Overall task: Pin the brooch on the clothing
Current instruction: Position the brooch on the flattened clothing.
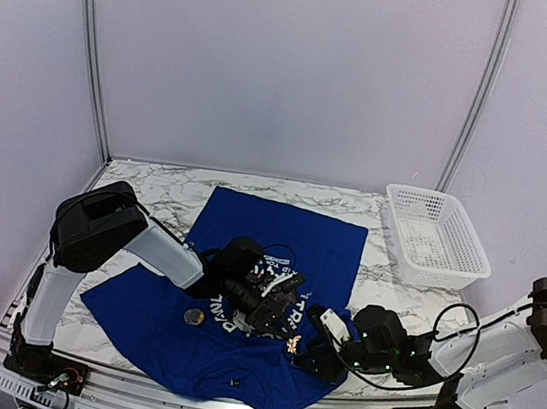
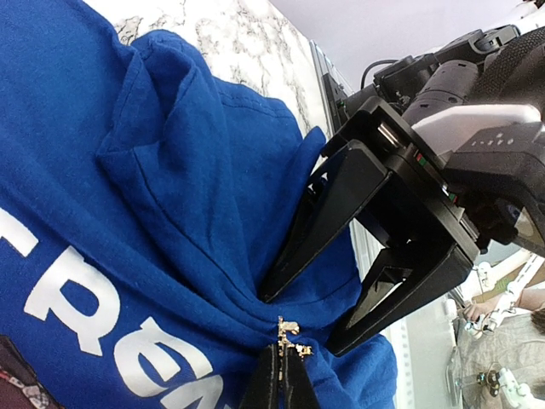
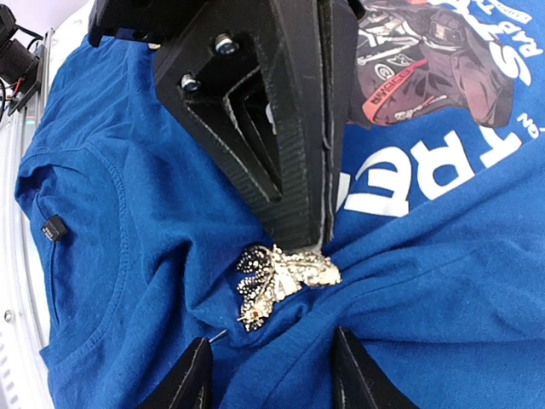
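Observation:
The clothing (image 1: 250, 232), a royal-blue T-shirt with white lettering, lies spread on the marble table and is bunched into folds near its collar. The brooch (image 3: 285, 277), gold with black stones, sits on that bunched fabric (image 2: 289, 336). My left gripper (image 2: 283, 379) is shut on the brooch's edge, and its dark fingers (image 3: 289, 170) come down onto it from above. My right gripper (image 3: 272, 375) is open, one finger on each side of the fabric ridge just below the brooch. A thin pin tip (image 3: 217, 334) pokes out by its left finger. The brooch (image 1: 290, 344) lies between both grippers.
A white plastic basket (image 1: 436, 236) stands at the back right of the table. A small round dark object (image 1: 194, 316) lies on the shirt's near left part. The shirt's collar with a black tag (image 3: 54, 227) is to the left in the right wrist view.

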